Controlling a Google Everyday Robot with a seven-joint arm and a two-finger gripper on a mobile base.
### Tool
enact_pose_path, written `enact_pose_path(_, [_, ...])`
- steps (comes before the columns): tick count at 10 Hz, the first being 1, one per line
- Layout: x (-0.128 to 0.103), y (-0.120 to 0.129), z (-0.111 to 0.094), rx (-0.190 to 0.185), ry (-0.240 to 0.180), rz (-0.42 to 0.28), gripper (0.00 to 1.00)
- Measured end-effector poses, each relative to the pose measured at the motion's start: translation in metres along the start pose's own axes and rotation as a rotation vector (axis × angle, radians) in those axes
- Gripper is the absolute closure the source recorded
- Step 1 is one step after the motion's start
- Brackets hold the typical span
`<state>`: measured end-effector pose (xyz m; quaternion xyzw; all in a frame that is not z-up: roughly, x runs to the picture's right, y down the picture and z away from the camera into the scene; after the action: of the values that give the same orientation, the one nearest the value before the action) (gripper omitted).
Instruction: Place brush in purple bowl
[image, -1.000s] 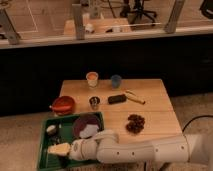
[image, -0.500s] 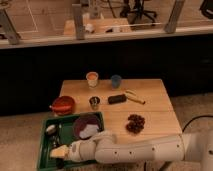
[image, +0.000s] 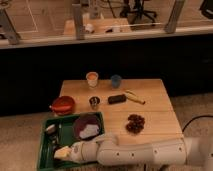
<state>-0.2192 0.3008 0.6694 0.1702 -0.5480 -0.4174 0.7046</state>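
The tool (image: 62, 152), pale and yellowish at its tip, sits low inside the near end of one green tray (image: 46, 159), at the end of the white arm (image: 145, 152) that reaches in from the right. Whether the tool is open or closed cannot be told.

Just beyond the tool and slightly left, at the tray's far left corner, lies the one brush (image: 50, 129). Only its whitish end is clear, and it lies outside the bowl. Beyond the tool to the right, in the tray's far right part, sits the one purple bowl (image: 86, 121), with a whitish patch in it.

Farther out, on the wooden bench (image: 160, 112), there are:
- one red bowl (image: 63, 105), just beyond the tray
- three cups: a small metal cup (image: 94, 102), a tan cup (image: 92, 78) and a blue cup (image: 116, 81)
- one black block (image: 117, 98), with one banana (image: 134, 96) beside it
- one brown cluster (image: 135, 123), well right of the tool

Against the earlier frames, the tool has sunk only slightly and the arm lies almost as before. Every item on the bench and in the tray keeps its place.
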Motion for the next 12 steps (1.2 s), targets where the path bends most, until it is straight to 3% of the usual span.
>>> enact_pose_path(7, [0.0, 0.001, -0.016, 0.133, 0.023, 0.065, 1.0])
enact_pose_path(12, [0.001, -0.003, -0.02, 0.187, 0.03, 0.076, 1.0])
